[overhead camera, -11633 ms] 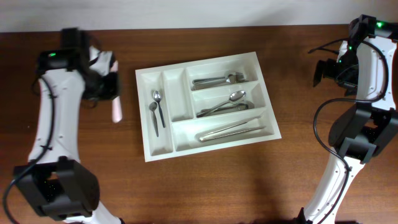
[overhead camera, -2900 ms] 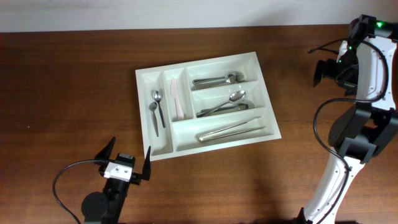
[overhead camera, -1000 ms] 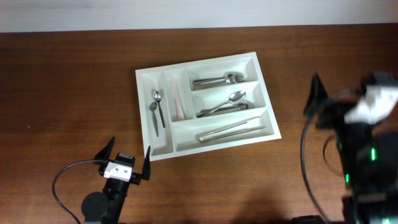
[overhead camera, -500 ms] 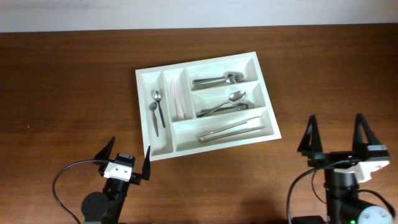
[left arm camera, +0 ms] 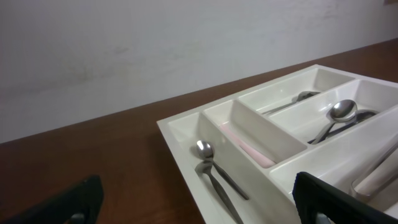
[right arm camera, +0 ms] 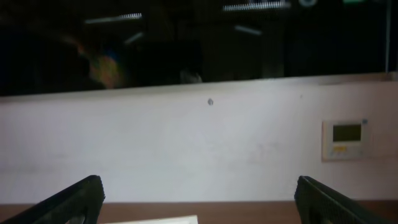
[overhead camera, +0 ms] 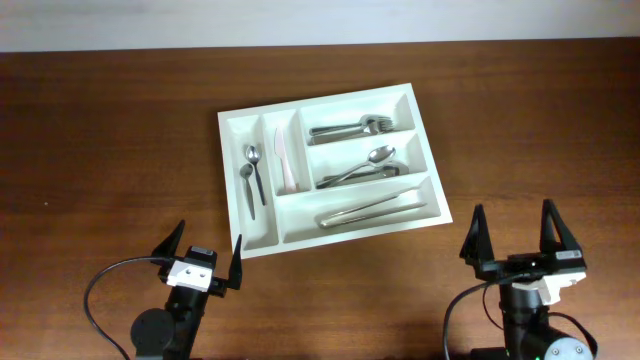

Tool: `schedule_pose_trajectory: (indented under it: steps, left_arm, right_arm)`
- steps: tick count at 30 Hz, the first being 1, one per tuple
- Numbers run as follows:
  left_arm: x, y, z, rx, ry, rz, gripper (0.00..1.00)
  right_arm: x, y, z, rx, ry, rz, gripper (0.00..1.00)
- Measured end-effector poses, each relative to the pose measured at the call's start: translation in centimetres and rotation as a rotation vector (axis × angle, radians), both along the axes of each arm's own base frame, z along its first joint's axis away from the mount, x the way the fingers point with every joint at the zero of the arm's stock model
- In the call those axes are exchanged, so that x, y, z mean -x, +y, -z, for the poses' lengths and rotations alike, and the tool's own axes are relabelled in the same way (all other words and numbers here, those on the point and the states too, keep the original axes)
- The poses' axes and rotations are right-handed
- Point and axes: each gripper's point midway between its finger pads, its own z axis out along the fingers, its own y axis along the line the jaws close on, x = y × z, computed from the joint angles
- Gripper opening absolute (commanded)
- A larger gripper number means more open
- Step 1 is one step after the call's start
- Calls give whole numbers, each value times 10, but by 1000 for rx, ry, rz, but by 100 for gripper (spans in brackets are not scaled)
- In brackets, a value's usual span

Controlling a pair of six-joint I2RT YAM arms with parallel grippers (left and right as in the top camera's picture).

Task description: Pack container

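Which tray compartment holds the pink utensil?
The narrow upright compartment beside the one with two small spoons. It alone holds a pale pink utensil; the other four hold only silver cutlery.

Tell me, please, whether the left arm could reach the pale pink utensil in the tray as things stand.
Probably yes. The left gripper sits near a corner of the container, fingers open, and the pale pink utensil lies alone and uncovered in its narrow compartment, with nothing in between.
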Motion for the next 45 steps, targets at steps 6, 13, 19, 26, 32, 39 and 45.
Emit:
schedule_pose_trajectory:
  steps: [6,13,19,26,32,39,45]
  left_arm:
    - [0,0,0,0,0,0,99]
    - [0,0,0,0,0,0,99]
    - [0,0,0,0,0,0,99]
    - [0,0,0,0,0,0,99]
    - [0,0,0,0,0,0,99]
    - [0,0,0,0,0,0,99]
    - [0,0,0,0,0,0,99]
  right_arm:
    - [1,0,1,0,-3,-1,99]
    - [-9,0,27,1,51,-1,99]
    - [-23,1,74,2,153,-1,99]
    - [-29,1,105,5,244,-1,99]
    - [-30,1,144,7,398,-4,99]
    - [-30,1,150,8,421,-4,99]
    - [-30,1,150,8,421,-4,99]
